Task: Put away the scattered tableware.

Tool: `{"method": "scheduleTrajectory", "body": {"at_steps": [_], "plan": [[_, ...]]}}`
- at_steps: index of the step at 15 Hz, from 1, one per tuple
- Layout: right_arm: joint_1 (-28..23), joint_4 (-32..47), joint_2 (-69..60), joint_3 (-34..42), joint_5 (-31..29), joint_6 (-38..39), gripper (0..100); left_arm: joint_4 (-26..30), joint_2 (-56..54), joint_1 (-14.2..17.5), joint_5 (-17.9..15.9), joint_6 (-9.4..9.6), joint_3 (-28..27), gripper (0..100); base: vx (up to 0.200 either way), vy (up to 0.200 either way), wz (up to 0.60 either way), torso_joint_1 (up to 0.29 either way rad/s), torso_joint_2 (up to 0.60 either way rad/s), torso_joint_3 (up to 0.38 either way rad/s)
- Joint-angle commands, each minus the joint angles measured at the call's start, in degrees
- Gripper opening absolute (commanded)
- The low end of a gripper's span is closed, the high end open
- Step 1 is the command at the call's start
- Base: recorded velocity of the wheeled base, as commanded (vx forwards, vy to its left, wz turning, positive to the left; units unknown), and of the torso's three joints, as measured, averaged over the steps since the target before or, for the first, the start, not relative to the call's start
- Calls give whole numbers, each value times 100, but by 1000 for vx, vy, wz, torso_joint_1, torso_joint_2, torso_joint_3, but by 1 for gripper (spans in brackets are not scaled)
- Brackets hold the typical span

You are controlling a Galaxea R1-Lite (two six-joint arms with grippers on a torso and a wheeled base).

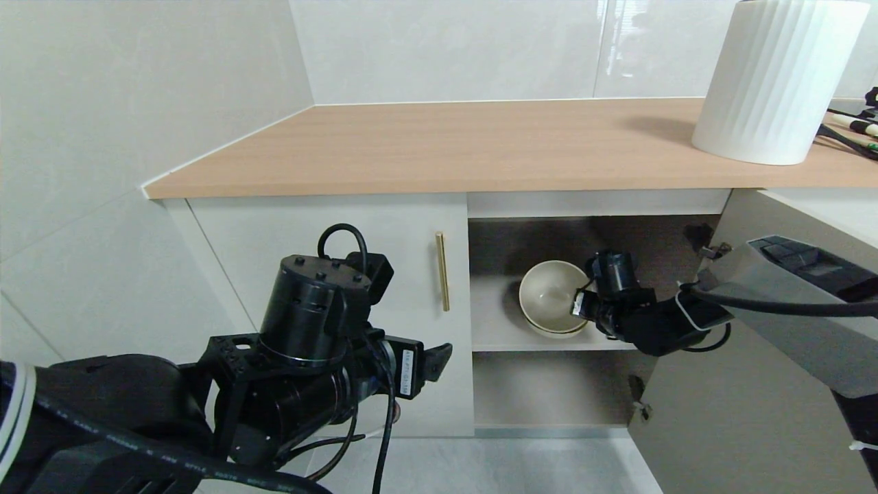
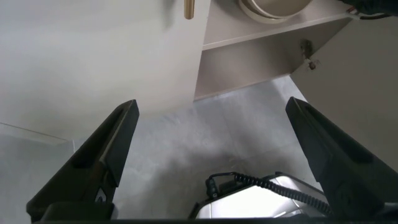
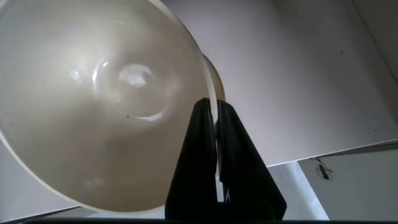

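A cream bowl [image 1: 549, 295] is tilted inside the open cabinet, above another bowl [image 1: 549, 331] lying on the upper shelf [image 1: 494, 329]. My right gripper [image 1: 578, 303] is shut on the tilted bowl's rim. In the right wrist view the bowl [image 3: 93, 93] is held by the rim between the two black fingers [image 3: 198, 149], with the lower bowl's edge [image 3: 214, 78] showing behind it. My left gripper [image 2: 211, 155] hangs open over the grey floor in front of the shut left cabinet door, holding nothing. In the head view the left gripper [image 1: 435, 363] is low at the left.
The wooden counter [image 1: 446, 144] carries a white ribbed container [image 1: 778, 79] at the right, with pens [image 1: 854, 127] beside it. The right cabinet door [image 1: 789, 309] stands swung open. A gold handle [image 1: 442, 271] marks the shut left door. The lower shelf [image 1: 549, 391] is bare.
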Motion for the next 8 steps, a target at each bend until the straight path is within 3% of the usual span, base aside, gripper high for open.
{"method": "scheduleTrajectory", "body": {"at_steps": [1, 8], "plan": [[-37, -6, 29, -1, 5, 1, 0, -2, -2, 3, 1, -3, -1, 100, 0, 0, 0, 0, 0, 0], [-37, 108, 108, -124, 5, 1, 0, -2, -37, 21, 1, -3, -1, 100, 0, 0, 0, 0, 0, 0]]}}
